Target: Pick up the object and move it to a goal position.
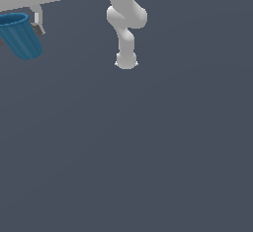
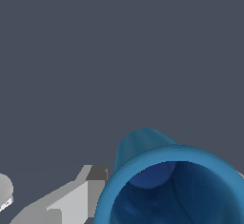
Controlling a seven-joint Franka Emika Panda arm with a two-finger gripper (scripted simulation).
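Object (image 1: 20, 36): a small blue tapered cup with a round rim, a darker hollow inside and faintly ribbed sides; in the exterior view it sits at the upper part of that view's left edge, tilted, rim uppermost, directly beneath the white body of the pincer (image 1: 22, 16); no shadow or contact with the counter (image 1: 148, 152) can be made out beneath it, so it is judged to be lifted clear.

Pincer state: one grey finger (image 1: 38, 22) lies against the cup's side just below the rim on the exterior view's right; the opposite finger is cut off by the frame edge; in the wrist view one finger (image 2: 76, 199) stands just beside the rim; the jaws are judged to be closed on the cup's wall, spread no wider than the cup's upper part; full contact on both sides cannot be confirmed.

Handling judgement: the cup looks thin-walled and light; it reads as rigid, though stiffness cannot be verified; the taper narrows away from the rim, so a squeeze on the sides tends to push the cup upward out of the hold; the ribs may add some friction; the smooth finish suggests slipperiness.

Recommended hold: across the wall near the rim, where the diameter is greatest; keep acceleration modest during transport.

Goal position: no marker is visible in either view.
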